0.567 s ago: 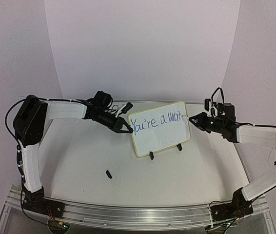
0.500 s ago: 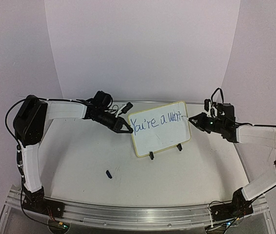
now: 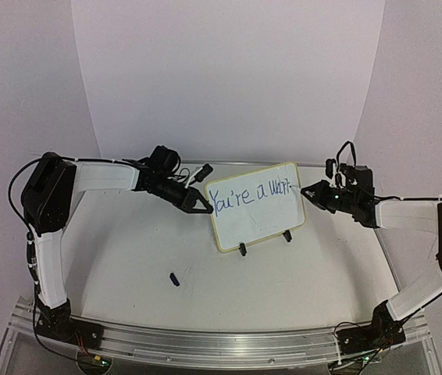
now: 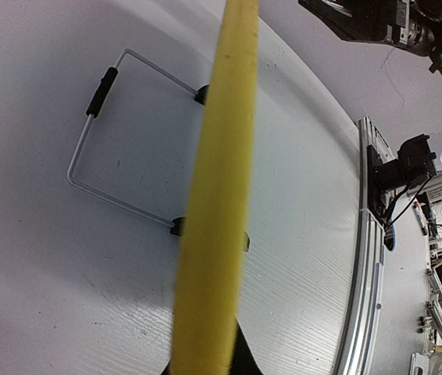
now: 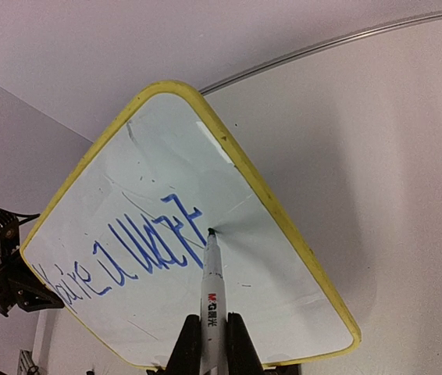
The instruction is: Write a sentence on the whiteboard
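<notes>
Marker point(image 5: 212, 289) duty is on my right gripper point(image 5: 208, 322), whose jaws are pinched tight on the barrel low down, nib pointing away from me. The nib sits on the whiteboard point(image 3: 256, 223), right after the last blue letter of the sentence point(image 3: 248, 195).

The board stands on its two little black feet in the middle-right of the table point(image 3: 127, 250), leaning back a bit, with its long side running roughly from my left arm across to my right. My left gripper point(image 3: 204, 208) is clamped shut on the board's left edge, so that side is braced. From the left wrist view it's basically just yellow rim running straight up the shot.

What matters now is that the writing runs along the long axis toward my right gripper, and the nib is already near the right rim. There's barely any white past it on that line. The open space is underneath the line, toward the feet. So my guess is the next word has to start lower and back toward the left gripper's side, and only the right arm can do that because it has the pen.

There's also a small dark thing point(image 3: 174, 279) lying on the table nearer the arm bases, maybe the cap. I can't really tell.
</notes>
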Available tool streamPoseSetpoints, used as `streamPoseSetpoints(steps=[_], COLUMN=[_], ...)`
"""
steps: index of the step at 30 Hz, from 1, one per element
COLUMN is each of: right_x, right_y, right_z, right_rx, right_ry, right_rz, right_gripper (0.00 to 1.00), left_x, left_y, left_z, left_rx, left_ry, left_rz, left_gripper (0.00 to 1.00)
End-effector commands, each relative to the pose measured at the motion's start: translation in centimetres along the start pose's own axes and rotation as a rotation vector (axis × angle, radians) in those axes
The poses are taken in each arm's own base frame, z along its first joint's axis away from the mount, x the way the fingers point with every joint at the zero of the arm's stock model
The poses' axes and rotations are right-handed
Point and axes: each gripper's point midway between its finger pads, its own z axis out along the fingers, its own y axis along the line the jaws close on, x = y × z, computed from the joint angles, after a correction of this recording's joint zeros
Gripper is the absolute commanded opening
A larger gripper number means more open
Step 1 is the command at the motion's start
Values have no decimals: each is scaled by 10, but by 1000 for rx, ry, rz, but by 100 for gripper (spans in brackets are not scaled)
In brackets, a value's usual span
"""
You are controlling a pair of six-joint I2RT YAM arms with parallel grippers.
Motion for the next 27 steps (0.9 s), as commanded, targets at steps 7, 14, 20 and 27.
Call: streamPoseSetpoints(steps=[7,14,20,27], right_x=[-2,8,-6,-31], right_y=[-6,-11,5,30], right_z=[-2,-4,-14,-26], right_rx=[17,27,-12,-66], right_ry=[-33,-17,-52,-110], right_rz=[2,15,11,-18], right_gripper=[0,0,0,0], left_x=[13,12,12,12], left_y=[-5,-6,-6,-6], left_z=[11,11,10,11], left_rx=[-18,-17,-18,-18], left_ry=[61,59,58,59], left_rz=[7,7,8,8], left_gripper=[0,0,0,0])
